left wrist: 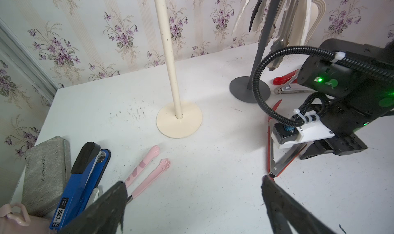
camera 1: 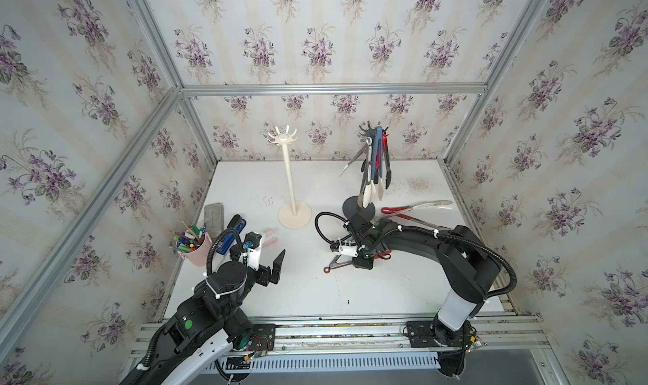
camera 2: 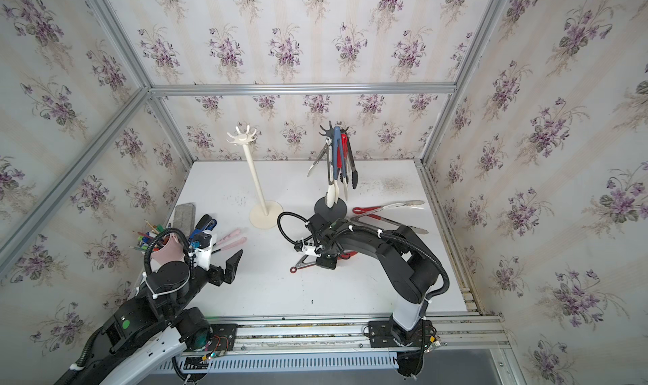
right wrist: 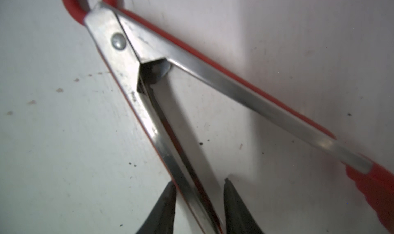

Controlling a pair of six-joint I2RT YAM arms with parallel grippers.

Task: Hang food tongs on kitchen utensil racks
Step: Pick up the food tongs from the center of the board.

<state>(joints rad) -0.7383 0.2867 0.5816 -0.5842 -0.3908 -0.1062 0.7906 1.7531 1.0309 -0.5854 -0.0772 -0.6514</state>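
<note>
I judge the step in hand to be the picking up of one pair from the table. The red tongs point(camera 1: 336, 263) lie flat on the white table point(camera 1: 315, 295), a little right of the centre in both top views, with the hanging ring pointing to the left of the frame. The right gripper point(right wrist: 199, 182) is down on them. In the right wrist view its fingers point(right wrist: 166, 203) stand on both sides of one steel arm, very close, but I cannot tell whether they already press it. The left gripper point(left wrist: 193, 182) hovers wide open in the lower left and holds nothing. The dark grey rack point(camera 1: 349, 206) behind carries several tongs, and the cream-white rack point(camera 1: 290, 176) is bare. The next move calls for a firm grip, then a lift that leaves the ring free for a hook.
</note>
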